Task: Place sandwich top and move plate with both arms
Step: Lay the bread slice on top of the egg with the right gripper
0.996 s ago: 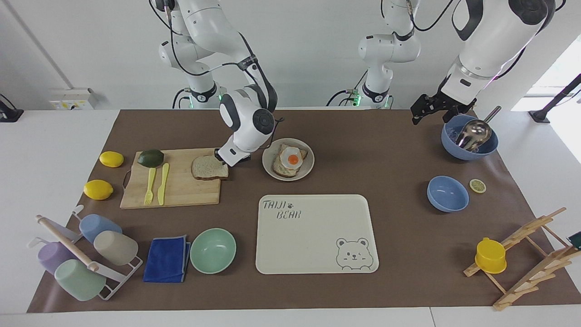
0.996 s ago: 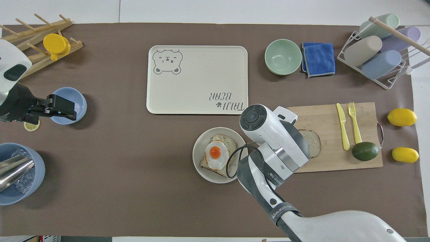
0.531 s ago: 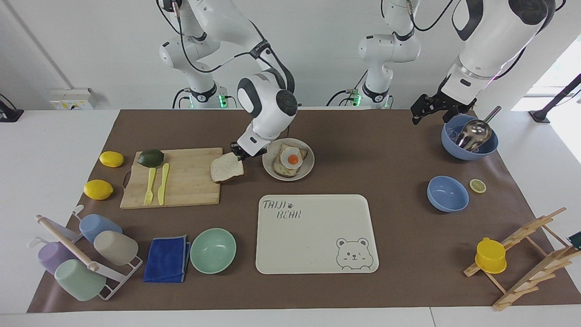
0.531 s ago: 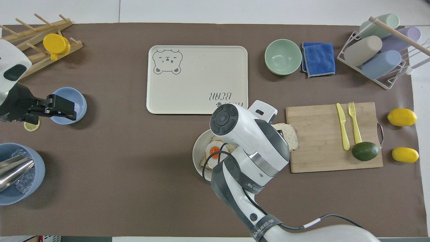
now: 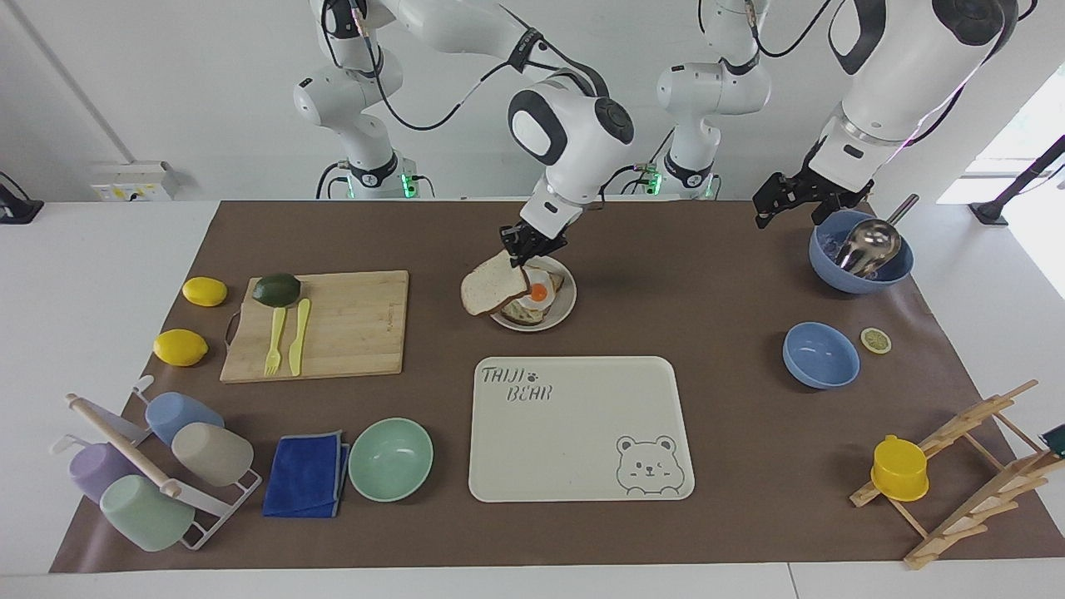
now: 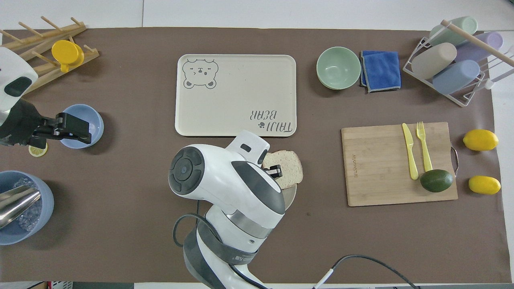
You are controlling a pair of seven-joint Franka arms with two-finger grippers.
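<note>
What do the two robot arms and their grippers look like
Both arms are glossy white jointed tubes with dark grey joint bands, round grey end caps and loose black cables. The right arm ends in a small black two-finger right gripper; the left gripper is black too.

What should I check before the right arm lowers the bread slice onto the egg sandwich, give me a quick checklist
1. Grip: right pincer shut on the sandwich top, pinching one edge. Ok.
2. Slice attitude: it hangs tilted, not flat. Not ok for a level drop.
3. Alignment: the slice is over the plate, but shifted toward the cutting board rather than centred on the fried egg. Not ok.
4. Contact: whether the slice's lower edge already touches the bread underneath. Cannot tell.
5. Left pincer open, waiting above the small blue bowl, away from the plate. Ok.
6. Bear tray has nothing on it. Ok.
</note>
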